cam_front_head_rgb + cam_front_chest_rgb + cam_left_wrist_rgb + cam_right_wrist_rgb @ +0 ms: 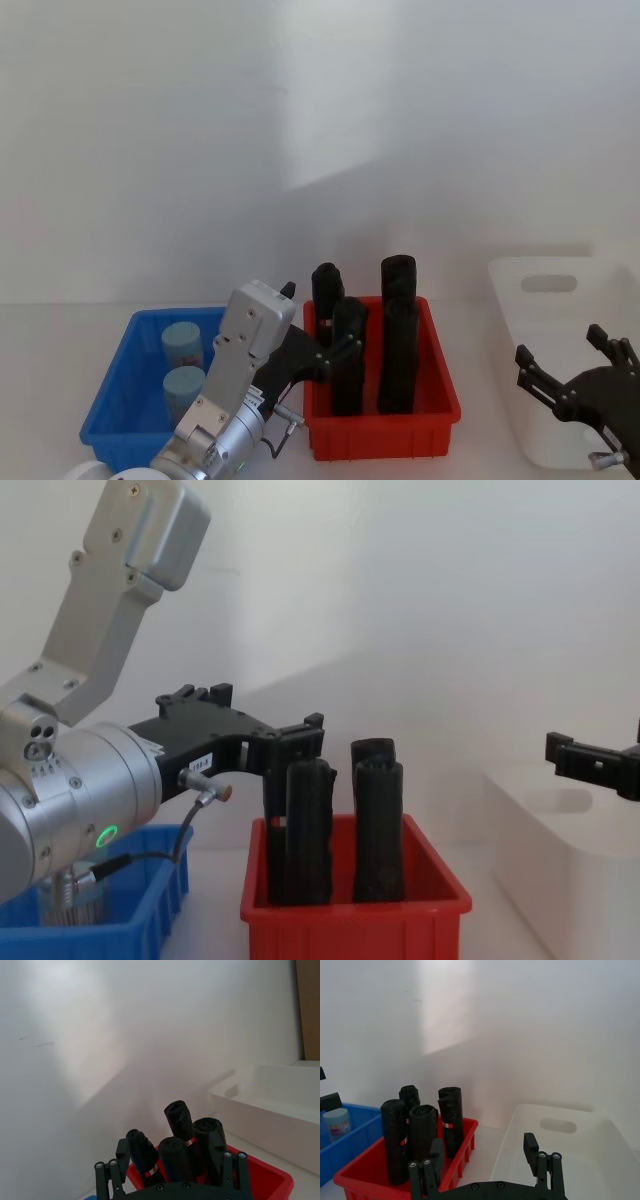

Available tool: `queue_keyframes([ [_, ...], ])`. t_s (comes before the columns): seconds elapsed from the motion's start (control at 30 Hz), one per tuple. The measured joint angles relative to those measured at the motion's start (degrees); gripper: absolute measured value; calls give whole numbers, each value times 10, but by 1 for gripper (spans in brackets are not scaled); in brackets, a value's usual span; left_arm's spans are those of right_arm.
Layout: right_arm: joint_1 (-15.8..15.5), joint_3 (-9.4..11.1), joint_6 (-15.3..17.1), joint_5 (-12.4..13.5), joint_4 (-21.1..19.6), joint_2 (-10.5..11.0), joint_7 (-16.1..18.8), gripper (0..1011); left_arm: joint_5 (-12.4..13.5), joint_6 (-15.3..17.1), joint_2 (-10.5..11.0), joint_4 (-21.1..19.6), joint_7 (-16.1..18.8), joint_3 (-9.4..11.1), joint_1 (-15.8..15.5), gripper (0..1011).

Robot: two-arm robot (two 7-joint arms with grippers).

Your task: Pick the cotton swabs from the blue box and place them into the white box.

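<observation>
The blue box (108,395) and red bin (385,432) are smooth, faintly glossy plastic; the white box (508,300), matt plastic. The black rolls (398,330) look like crinkled film; the left arm (235,375), satin metal.

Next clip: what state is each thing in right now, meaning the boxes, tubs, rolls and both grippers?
cotton swabs: two tubs, upright, capped, in the blue box.
blue box: open-top, holding both tubs.
white box: open-top, no tubs seen inside.
red bin: holding the black rolls.
black rolls: four, standing upright.
left gripper: open, empty, near the rolls.
right gripper: open, empty, above the white box.
</observation>
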Motion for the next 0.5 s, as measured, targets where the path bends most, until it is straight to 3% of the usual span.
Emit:
queue_keyframes([
  [0.5, 0, 0, 0, 0, 0, 0, 0, 1001, 0, 0, 0, 0, 0, 0, 0, 1000],
])
